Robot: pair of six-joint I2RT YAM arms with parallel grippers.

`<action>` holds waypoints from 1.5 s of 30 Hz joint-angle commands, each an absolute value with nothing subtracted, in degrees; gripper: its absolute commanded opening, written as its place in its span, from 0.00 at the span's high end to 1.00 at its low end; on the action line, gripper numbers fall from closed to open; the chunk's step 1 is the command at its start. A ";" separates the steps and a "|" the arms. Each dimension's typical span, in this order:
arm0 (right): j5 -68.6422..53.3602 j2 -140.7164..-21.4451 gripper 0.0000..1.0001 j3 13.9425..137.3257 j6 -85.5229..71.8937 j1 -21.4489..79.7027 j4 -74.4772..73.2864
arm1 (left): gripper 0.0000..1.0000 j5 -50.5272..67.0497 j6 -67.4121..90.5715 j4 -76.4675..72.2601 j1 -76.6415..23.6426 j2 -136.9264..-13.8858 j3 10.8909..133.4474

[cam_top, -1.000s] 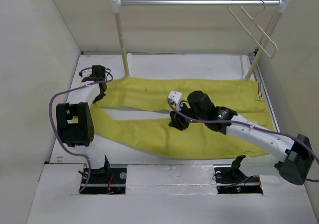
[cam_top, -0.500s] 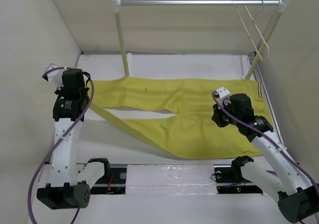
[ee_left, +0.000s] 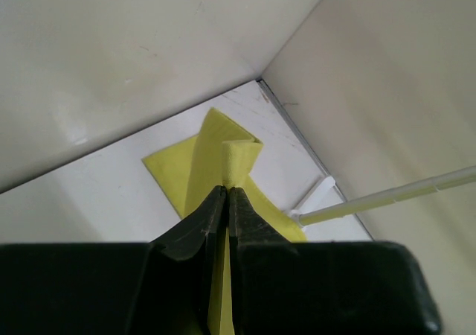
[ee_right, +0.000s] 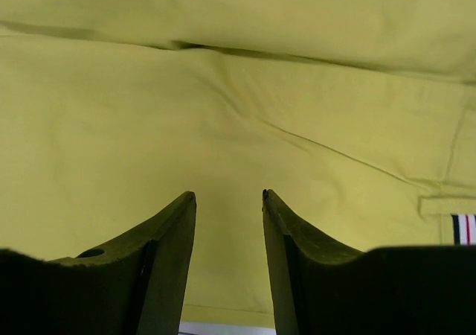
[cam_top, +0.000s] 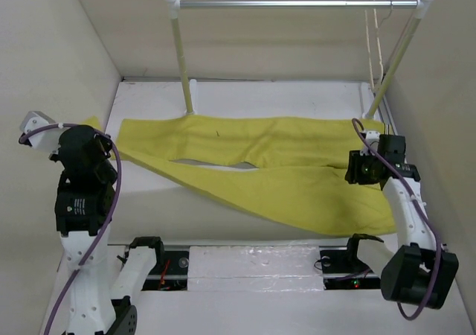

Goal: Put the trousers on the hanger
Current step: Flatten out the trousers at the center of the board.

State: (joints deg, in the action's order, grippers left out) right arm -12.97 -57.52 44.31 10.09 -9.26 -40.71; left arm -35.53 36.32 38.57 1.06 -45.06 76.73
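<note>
The trousers [cam_top: 260,164] lie across the table [cam_top: 260,97] with one leg end lifted well above it, waist to the right, 2 legs running left. The hanger [cam_top: 374,48] hangs from the right end of the rail [cam_top: 297,4], turned edge-on, well apart from the cloth. No part of the trousers is on it yet.

The left gripper [ee_left: 227,193] has its jaws pressed together on a thin fold of yellow cloth at the far left. The leg end sticks out past the tips toward the corner of the table. Which leg it is cannot be told for sure, but it looks like the near one. The pinch sits at the leg end, likely so that the arm can steer the long loose part.

The right gripper [ee_right: 228,197] is spread apart and has nothing in it. It points down at the waist area, close over the cloth, with the striped tab [ee_right: 465,228] just off to its right. The tips are clear of the cloth. It is probably lined up to take the waist, the end nearest the hanger.

Judged stage: early, 1 end held and the other not yet gripped. With 1 arm at each end, the trousers could be lifted as a span and draped over the hanger's lower bar. Risk: the thin pinch on the left may slip once the weight comes on.
</note>
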 commanded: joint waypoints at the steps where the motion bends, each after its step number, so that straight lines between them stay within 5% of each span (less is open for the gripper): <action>1: -13.19 -61.59 0.54 44.21 8.88 -14.92 -37.71 | 1.00 -33.86 33.93 31.48 0.79 -45.53 75.94; 6: -8.44 -67.84 0.59 48.51 7.56 -28.17 -41.21 | 1.00 -20.77 33.92 28.65 0.79 -44.83 72.17; 14: 2.51 -69.79 0.61 49.57 3.87 -49.38 -48.77 | 1.00 -24.61 35.67 30.50 -15.18 -35.43 57.32; 20: -1.30 -62.59 0.57 42.11 0.17 -59.84 -48.26 | 1.00 -27.41 37.18 31.90 -22.49 -33.93 56.60; 32: -0.35 -62.66 0.59 37.45 -7.46 -62.23 -44.92 | 1.00 -44.46 30.42 32.52 -28.29 -35.16 61.86; 45: -1.32 -66.88 0.58 34.72 -9.58 -62.23 -38.68 | 1.00 -44.12 30.15 31.20 -28.30 -36.30 62.93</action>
State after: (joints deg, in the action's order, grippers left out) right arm -1.04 -66.67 35.70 -8.08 -61.84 -42.22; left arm -42.76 30.87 33.69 -28.05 -35.66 61.58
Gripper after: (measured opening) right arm 0.417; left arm 0.006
